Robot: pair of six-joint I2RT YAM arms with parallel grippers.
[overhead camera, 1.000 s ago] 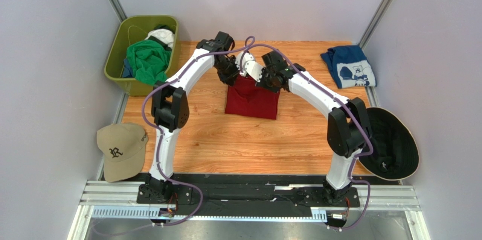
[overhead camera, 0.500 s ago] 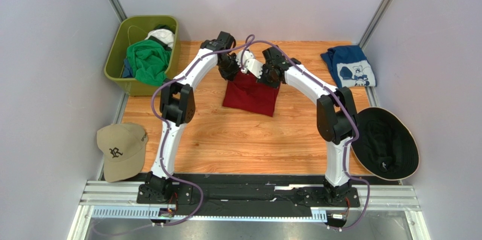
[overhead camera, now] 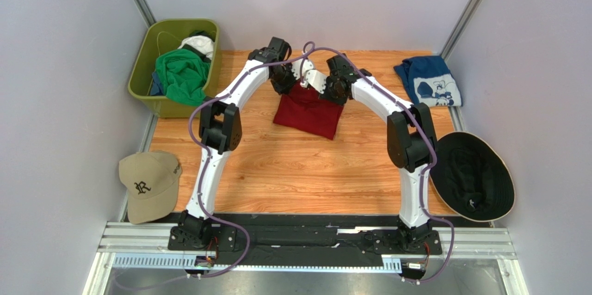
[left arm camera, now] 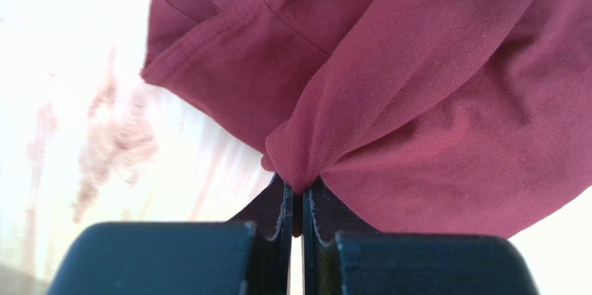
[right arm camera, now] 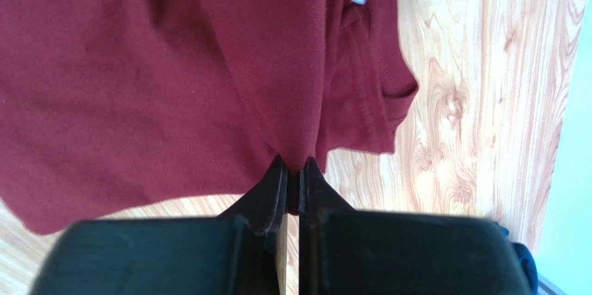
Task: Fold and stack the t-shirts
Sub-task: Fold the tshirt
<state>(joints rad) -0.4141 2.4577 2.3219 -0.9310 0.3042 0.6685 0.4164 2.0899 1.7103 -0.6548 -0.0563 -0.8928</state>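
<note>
The folded dark red cotton t-shirt is located in the upper centre of the overhead view, on the light wooden table top. It forms a roughly rectangular panel. Its upper edge is gathered between the two arms, and its lower edge is directed toward the bottom of the frame and slopes down to the right. The long axis cannot be determined with certainty.

The left gripper is clenched on a bunched fold of the red cloth at the upper left corner. A stitched hem is seen in the upper left of the left wrist view. The right gripper is likewise clamped on the cloth at the upper right corner, and wood grain is visible to the right of it.

The folded navy-blue t-shirt with white cartoon print is laid at the upper right of the table, well apart. The bright green t-shirt is heaped in the olive-green plastic bin at the upper left. The tan baseball cap is placed at the lower left and the black wide-brimmed hat at the lower right. Neither touches the red shirt.
</note>
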